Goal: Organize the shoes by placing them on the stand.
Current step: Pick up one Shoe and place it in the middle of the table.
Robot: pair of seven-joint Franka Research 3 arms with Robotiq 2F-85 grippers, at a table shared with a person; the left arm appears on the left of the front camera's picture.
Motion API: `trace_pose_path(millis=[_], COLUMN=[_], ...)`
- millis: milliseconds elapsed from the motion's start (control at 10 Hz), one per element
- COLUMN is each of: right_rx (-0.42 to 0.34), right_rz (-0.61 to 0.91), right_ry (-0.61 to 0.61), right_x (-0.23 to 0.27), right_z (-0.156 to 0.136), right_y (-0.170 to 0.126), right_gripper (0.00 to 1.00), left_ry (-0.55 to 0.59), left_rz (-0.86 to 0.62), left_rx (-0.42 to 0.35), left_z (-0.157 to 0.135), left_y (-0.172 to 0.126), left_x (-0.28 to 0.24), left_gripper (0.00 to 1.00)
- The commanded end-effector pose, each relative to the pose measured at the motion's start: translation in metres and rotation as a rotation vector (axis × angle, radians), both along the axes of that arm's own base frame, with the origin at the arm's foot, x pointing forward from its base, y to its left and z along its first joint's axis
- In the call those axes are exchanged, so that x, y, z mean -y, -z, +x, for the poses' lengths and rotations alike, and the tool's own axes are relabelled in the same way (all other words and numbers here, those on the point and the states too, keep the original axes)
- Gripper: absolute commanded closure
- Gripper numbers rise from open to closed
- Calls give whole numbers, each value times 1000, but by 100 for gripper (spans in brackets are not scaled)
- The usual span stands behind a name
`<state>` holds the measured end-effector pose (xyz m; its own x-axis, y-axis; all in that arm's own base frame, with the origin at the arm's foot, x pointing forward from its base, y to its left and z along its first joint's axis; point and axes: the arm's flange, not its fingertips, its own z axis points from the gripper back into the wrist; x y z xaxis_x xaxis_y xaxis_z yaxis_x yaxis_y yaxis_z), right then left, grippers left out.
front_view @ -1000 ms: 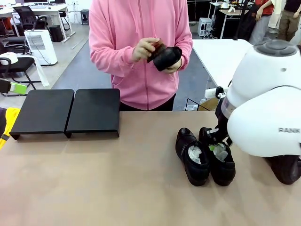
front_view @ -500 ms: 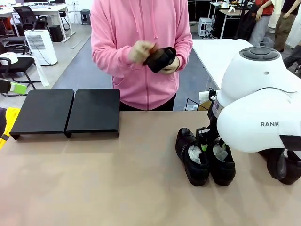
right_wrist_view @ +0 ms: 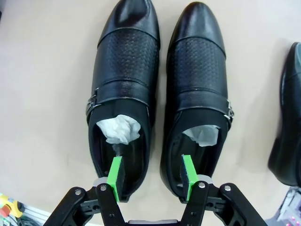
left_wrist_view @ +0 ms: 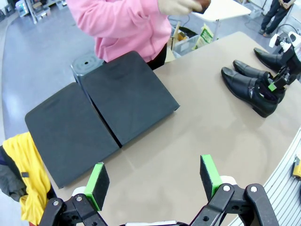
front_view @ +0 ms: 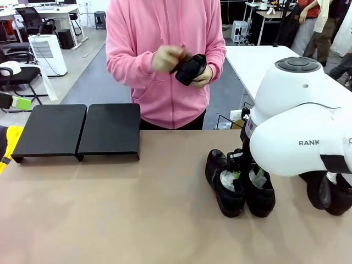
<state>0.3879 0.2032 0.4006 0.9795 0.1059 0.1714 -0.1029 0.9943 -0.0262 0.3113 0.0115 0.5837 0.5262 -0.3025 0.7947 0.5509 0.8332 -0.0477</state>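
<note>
A: Where does the right pincer point(right_wrist_view: 151, 169) stand?

B: Partly spread and low over the heels, pinching nothing that I can see. One pad dips into the mouth of the first shoe point(right_wrist_view: 124, 70), the other into the second shoe point(right_wrist_view: 200, 70). The two inner walls, slightly apart, lie between the pads.

A: So closing there is the danger?

B: I think so. It would nip both walls together, and two glossy shoes hung from thin leather could slide out, or one could drop halfway. The pad in the first shoe also sits just beside the paper stuffing point(right_wrist_view: 117, 128); pinch paper and the hold is soft.

A: And if it takes only one?

B: Gripped at the heel, the toe ahead of the pincer will likely sag and drag on the worktop point(right_wrist_view: 42, 94), or shove its neighbour. The third shoe point(right_wrist_view: 287, 117), off to one side, could be clipped on the swing.

A: Farther out?

B: The stand point(left_wrist_view: 127, 94) is well apart from this pincer and bare. It lies just beyond the left pincer point(left_wrist_view: 153, 169), which hangs wide spread and empty. A long carry gives a weak hold time to fail. Past the worktop the person's hands point(front_view: 165, 58) hold a fourth shoe point(front_view: 192, 69); reaching in could cross the arm's path.
</note>
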Motion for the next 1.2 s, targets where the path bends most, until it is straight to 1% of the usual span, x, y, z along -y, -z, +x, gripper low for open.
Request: trace_pose_path(millis=[0,500,900,1100], right_rx=[-40,-103,-119,-110], right_rz=[33,72,83,90], right_ry=[29,59,91,107], right_x=[-10,-19,-18,-16], right_z=[7,10,14,14], right_y=[-5,11,28,37], right_gripper=[36,36,36,36], left_ry=[13,13,13,13], left_rz=[2,2,2,2], left_rx=[4,4,4,4], left_z=[-1,-1,-1,-1], left_y=[0,0,0,0], left_x=[-2,-2,-2,-2], left_gripper=[0,0,0,0])
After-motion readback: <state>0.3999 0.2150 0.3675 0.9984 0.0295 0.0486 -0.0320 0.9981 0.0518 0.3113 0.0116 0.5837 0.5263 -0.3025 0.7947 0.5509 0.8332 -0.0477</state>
